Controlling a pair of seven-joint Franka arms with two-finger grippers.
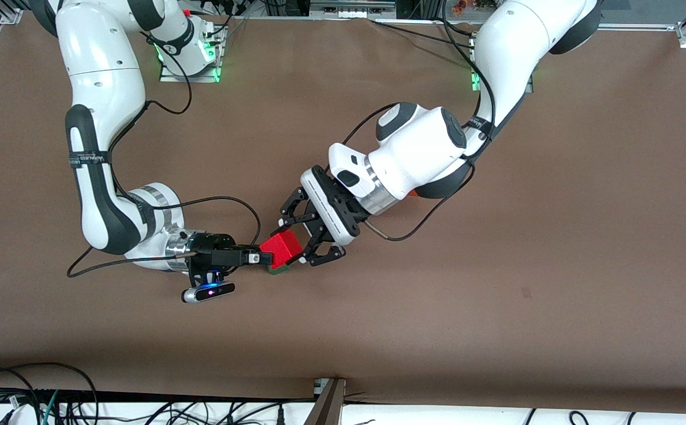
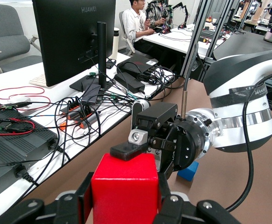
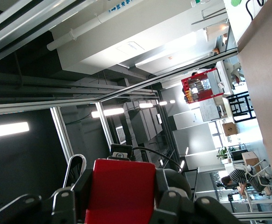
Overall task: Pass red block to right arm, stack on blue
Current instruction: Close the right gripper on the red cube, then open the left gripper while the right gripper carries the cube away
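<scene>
Between the two pincers, the red block [image 1: 282, 248] is held by the left gripper [image 1: 306, 236] while the right gripper [image 1: 258, 257] closes on it, above a green cube [image 1: 278, 270]. Handover is underway; next, the left gripper must be opened.

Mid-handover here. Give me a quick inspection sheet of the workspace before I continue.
Surface: brown table, no spills seen.
Job's things: red block held over a green cube; blue cube on the table near the right gripper.
Clutter: green cube; orange cube partly hidden under the left arm.
Grippers: left gripper and right gripper both shut on the red block.
Cables: black cable loops beside the right gripper; cable tangle along the near edge.
Surroundings: monitor, seated person.
</scene>
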